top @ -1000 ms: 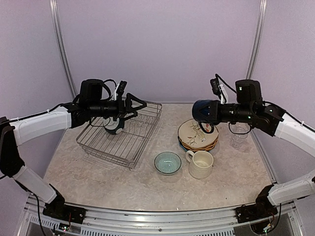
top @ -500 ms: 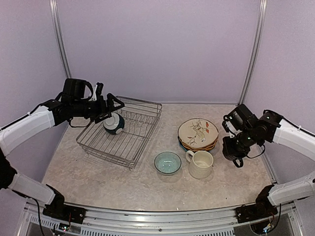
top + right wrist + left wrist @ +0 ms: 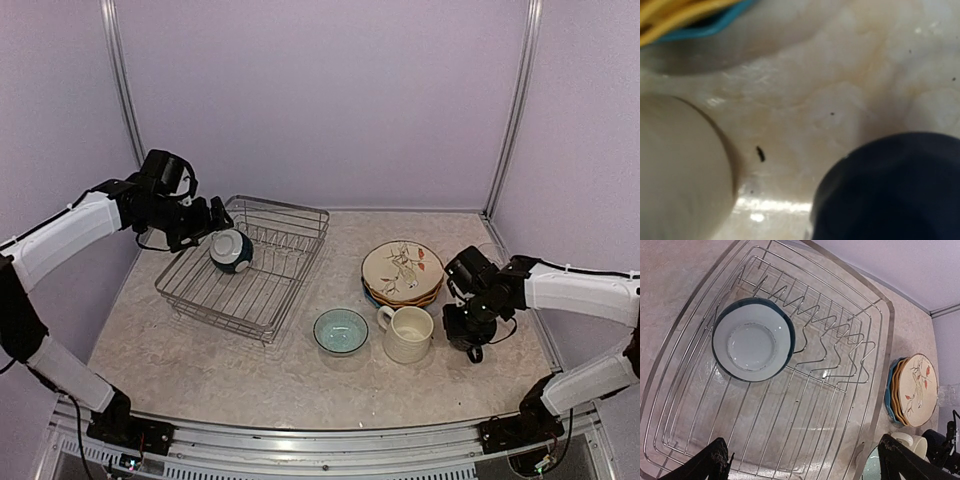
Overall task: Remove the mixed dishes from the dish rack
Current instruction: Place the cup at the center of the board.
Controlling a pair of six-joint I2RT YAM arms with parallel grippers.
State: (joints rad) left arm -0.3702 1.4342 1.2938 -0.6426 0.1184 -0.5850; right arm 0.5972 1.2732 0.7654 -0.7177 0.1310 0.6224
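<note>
Overhead and wrist views. The left end effector [image 3: 210,222] hangs over the far left part of the dish rack [image 3: 272,283] with its fingers spread wide and nothing between them. Beneath it, the dark white-lined bowl [image 3: 752,340] sits in the rack. On the surface [image 3: 200,360] right of the rack are the stacked plates [image 3: 403,272], cream floral on top, the teal bowl [image 3: 341,330] and the large cream mug [image 3: 408,335]. The right end effector [image 3: 467,318], low just beside the cream mug, is clamped on the navy mug [image 3: 890,185].
</note>
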